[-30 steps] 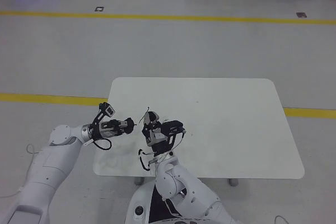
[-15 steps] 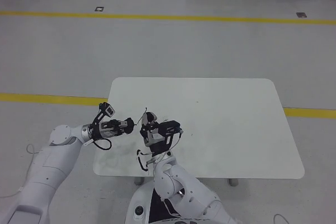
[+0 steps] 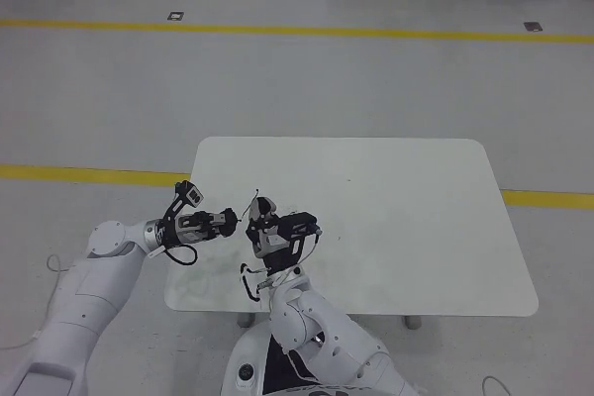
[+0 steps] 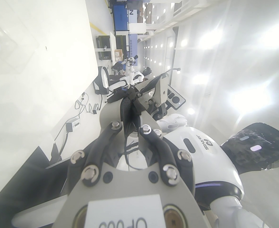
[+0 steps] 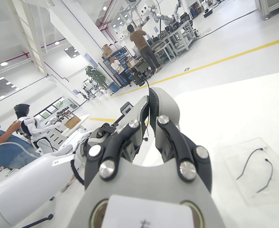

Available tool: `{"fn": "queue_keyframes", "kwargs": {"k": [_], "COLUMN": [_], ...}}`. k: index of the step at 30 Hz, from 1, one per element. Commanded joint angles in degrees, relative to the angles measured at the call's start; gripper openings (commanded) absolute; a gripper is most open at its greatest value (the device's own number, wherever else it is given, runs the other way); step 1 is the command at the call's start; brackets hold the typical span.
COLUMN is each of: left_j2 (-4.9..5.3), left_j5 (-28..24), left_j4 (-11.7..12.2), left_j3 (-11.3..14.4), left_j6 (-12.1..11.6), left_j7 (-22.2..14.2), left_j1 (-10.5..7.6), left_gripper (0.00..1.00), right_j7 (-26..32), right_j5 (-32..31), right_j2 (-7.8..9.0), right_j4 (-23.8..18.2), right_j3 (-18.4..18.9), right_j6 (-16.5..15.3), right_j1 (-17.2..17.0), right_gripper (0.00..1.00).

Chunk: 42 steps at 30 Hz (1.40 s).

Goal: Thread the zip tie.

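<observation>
Black plastic zip ties (image 5: 149, 88): we found two held up above the near left part of the table (image 3: 406, 188), one pinched in each gripper; one thin end stood up past the right fingertips.
Right gripper (image 5: 149, 102): we recorded its fingers pressed together on one zip tie, the strand running down between the pads.
Left gripper (image 4: 129, 97): we noted it clamped likewise, with a thin black length of the other zip tie passing between its fingers and curving back under the wrist.
Relation of grippers: we saw the two tip to tip, very close; whether they touched we could not tell.
Table: white top with rounded corners; we logged it beneath both arms.
Clear sheet (image 5: 229, 153): transparent; we found it flat on the table, well apart from the grippers.
Spare ties (image 5: 248, 161): two, black and curved; we counted them lying side by side on the clear sheet, not touching each other.
</observation>
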Motion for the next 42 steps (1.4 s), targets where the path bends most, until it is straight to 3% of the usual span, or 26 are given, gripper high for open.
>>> {"fn": "queue_keyframes", "kwargs": {"k": [1,42], "left_j2": [0.00,0.00], "left_j5": [0.00,0.00], "left_j4": [0.00,0.00], "left_j3": [0.00,0.00], "left_j6": [0.00,0.00], "left_j7": [0.00,0.00], "left_j1": [0.00,0.00], "left_gripper": [0.00,0.00], "right_j7": [-0.04,0.32], "right_j5": [-0.05,-0.74], "right_j2": [0.03,0.18], "right_j4": [-0.02,-0.12], "right_j3": [-0.08,-0.13], "right_j6": [0.05,0.35], "right_j1": [0.00,-0.20], "right_gripper": [0.00,0.00]}}
